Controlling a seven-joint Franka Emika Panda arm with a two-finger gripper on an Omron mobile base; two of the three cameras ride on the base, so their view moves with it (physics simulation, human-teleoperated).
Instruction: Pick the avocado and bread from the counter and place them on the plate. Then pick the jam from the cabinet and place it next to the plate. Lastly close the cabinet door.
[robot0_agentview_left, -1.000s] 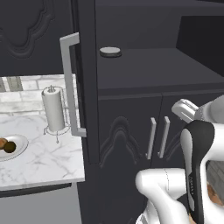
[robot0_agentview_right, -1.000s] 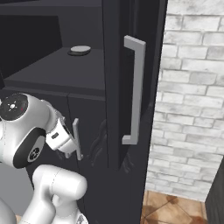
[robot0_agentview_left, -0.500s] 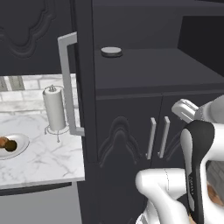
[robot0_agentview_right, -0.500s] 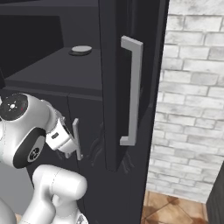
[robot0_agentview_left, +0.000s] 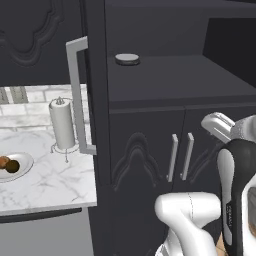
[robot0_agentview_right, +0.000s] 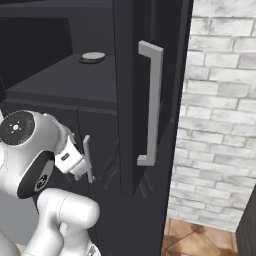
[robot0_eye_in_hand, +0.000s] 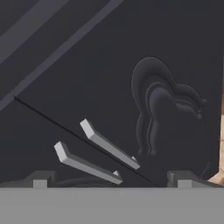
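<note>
Fingers (robot0_eye_in_hand: 111, 177) spread wide, empty, facing the lower cabinet (robot0_agentview_left: 150, 165) doors. Avocado (robot0_agentview_left: 12, 166) and bread (robot0_agentview_left: 3, 162) apparently rest on the plate (robot0_agentview_left: 22, 170). Cabinet door (robot0_agentview_left: 94, 100) ajar.

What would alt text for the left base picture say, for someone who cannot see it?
A tall black cabinet stands open, its door swung out over a white marble counter, with a small flat round thing on the shelf inside. On the counter, a plate holds the bread and avocado, beside a paper towel roll.
</note>
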